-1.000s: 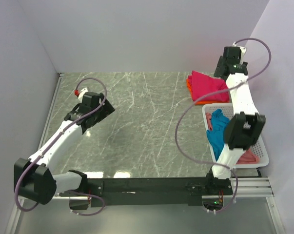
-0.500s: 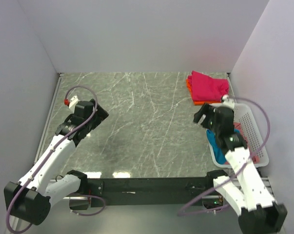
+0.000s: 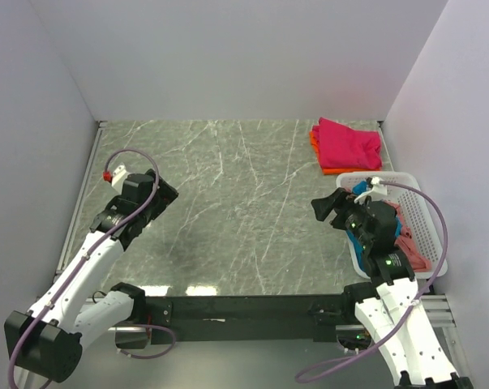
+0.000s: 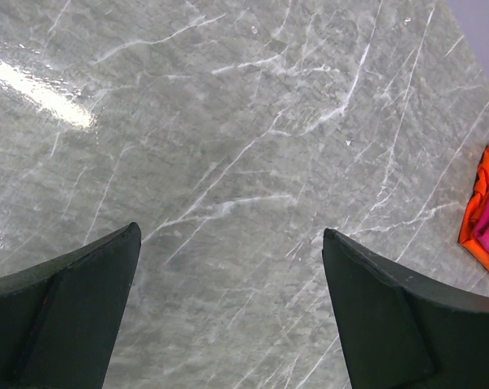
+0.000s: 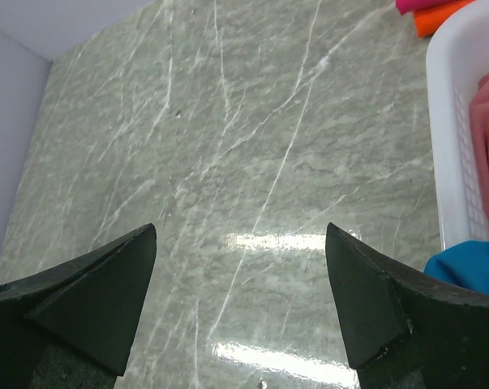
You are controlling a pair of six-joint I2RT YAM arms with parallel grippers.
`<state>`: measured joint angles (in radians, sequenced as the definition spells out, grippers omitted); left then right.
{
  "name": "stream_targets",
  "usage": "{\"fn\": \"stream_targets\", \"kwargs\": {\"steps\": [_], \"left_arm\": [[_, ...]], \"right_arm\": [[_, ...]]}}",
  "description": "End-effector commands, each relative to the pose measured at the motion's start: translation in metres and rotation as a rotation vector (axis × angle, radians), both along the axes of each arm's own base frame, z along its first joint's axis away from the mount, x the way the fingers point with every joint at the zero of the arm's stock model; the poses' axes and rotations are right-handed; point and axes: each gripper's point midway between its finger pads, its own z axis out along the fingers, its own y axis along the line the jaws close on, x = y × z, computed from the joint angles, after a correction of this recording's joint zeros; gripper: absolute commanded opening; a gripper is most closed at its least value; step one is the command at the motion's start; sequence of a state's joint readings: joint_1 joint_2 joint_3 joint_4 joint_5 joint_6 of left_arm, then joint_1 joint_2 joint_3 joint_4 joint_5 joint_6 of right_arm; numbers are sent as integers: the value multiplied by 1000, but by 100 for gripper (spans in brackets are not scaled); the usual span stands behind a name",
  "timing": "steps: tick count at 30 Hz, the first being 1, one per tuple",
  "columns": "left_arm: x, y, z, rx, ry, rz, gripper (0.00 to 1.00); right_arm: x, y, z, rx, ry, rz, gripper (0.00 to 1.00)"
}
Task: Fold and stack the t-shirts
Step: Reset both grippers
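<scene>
Black rail (image 3: 244,308) along the table's near edge carries both arm bases, running from well to the left of the white lattice basket (image 3: 429,223) to just in front of it. The right gripper (image 3: 325,207) hangs just off the basket's left wall, over bare grey marble table (image 3: 244,186). Its wrist view shows the two dark fingers (image 5: 90,300) spread wide with nothing between them, so the pincer is released. The left gripper (image 3: 159,194) sits far to the left of the basket, across the table. Its fingers (image 4: 66,316) are likewise parted wide and empty over the stone.

Inside the basket lie two crumpled tees. The teal-blue t-shirt (image 3: 359,241) bunches against the left wall, partly hidden by the right arm. The dusty pink t-shirt (image 3: 406,241) lies to its right, toward the basket's near right corner.

Beyond the basket's far rim, almost touching it, a small stack rests on the table. The crimson-magenta t-shirt (image 3: 347,143) lies on top, and the orange t-shirt (image 3: 315,139) shows beneath it along the left and near edges. From the left wrist view, only a corner of that stack shows at the right edge.
</scene>
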<state>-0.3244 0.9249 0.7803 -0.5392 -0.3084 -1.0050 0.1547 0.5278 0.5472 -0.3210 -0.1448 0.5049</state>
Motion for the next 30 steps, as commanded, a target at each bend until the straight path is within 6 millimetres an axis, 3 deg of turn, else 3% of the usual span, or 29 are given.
{"fn": "stream_targets", "kwargs": {"steps": [1,30], "left_arm": [[7,-1,19,6,-45,-8,99],[25,-16,16,-10,-93,-72,99]], "right_arm": [[6,4,12,2,-31,22,91],[19,7,-3,18,65,9,92]]}}
